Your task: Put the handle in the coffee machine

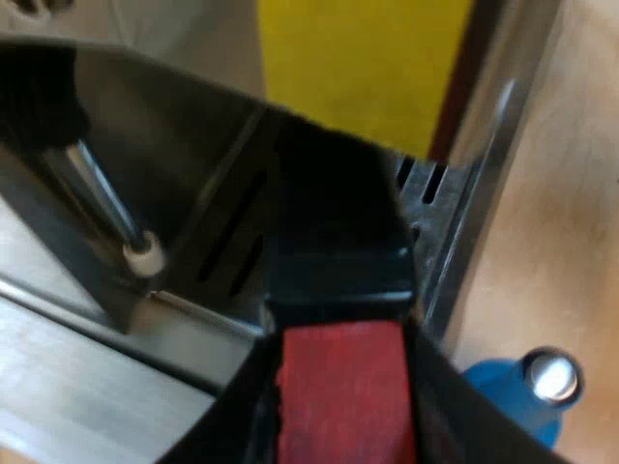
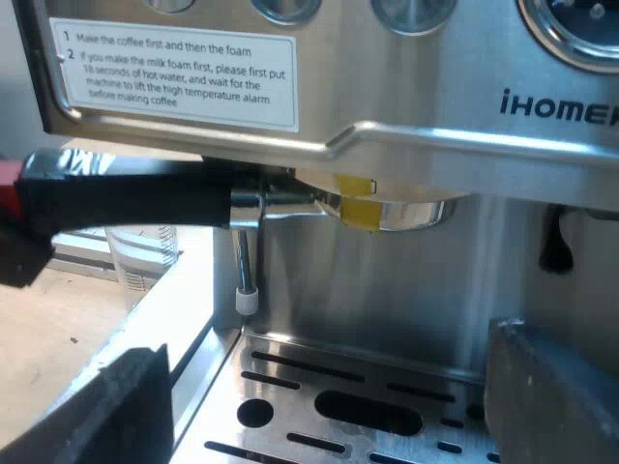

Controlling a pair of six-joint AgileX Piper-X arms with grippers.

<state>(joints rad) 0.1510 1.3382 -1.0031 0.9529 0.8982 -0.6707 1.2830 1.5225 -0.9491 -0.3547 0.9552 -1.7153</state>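
Handle [image 2: 135, 201] lies level, metal end tucked under the machine [image 2: 435, 97], red end nearest you, clenched in your left pincer [image 1: 338, 411].

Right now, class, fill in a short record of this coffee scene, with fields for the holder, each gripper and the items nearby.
holder: metal holder with a dark, red-ended handle, head at the front of the silver espresso machine
left gripper: jaws closed on the red end
right gripper: jaws open over the slotted metal drip tray
nearby: blue tamper with a metal top; clear measuring glass
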